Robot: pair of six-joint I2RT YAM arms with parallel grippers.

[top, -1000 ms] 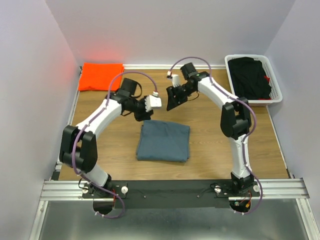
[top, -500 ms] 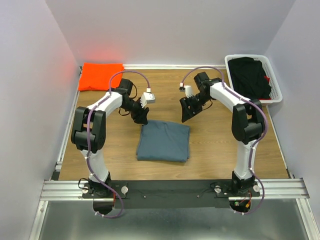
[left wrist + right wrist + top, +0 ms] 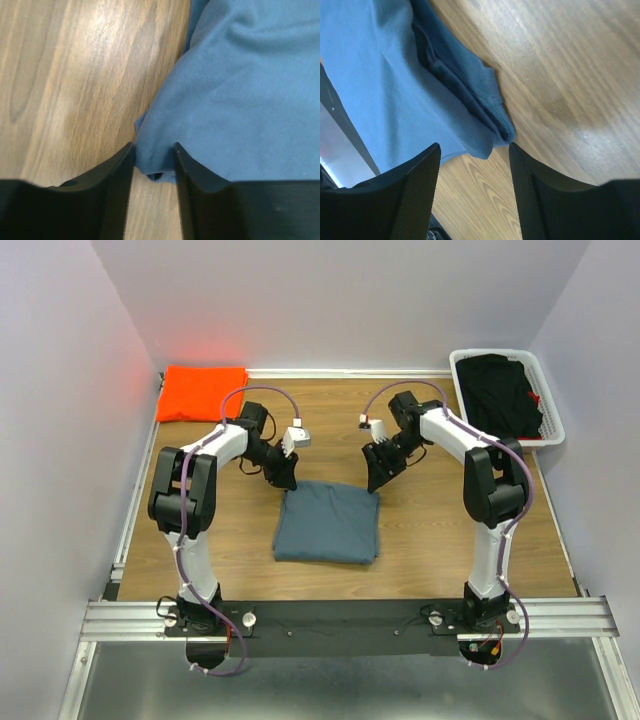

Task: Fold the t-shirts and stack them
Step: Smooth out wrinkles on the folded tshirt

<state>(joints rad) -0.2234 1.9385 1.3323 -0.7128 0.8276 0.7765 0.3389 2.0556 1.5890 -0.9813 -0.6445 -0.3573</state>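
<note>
The slate blue-grey t-shirt (image 3: 328, 523) lies folded in a rough square at the table's middle. The bright orange t-shirt (image 3: 203, 392) lies folded at the far left corner. My left gripper (image 3: 287, 480) is at the blue-grey shirt's far left corner. In the left wrist view (image 3: 154, 150) its fingers are closed in on that corner of the cloth (image 3: 240, 90). My right gripper (image 3: 375, 480) is at the far right corner. In the right wrist view (image 3: 474, 147) it is open, with the layered corner (image 3: 485, 107) just between its tips.
A white basket (image 3: 458, 358) holding dark clothes (image 3: 500, 395) stands at the far right. White walls close in the table on the left, back and right. Bare wood (image 3: 450, 530) lies around the blue-grey shirt.
Both arms have swung down from above the table's far part, and their grippers now sit at the far corners of the blue-grey shirt. The left elbow has moved forward and to the right.
</note>
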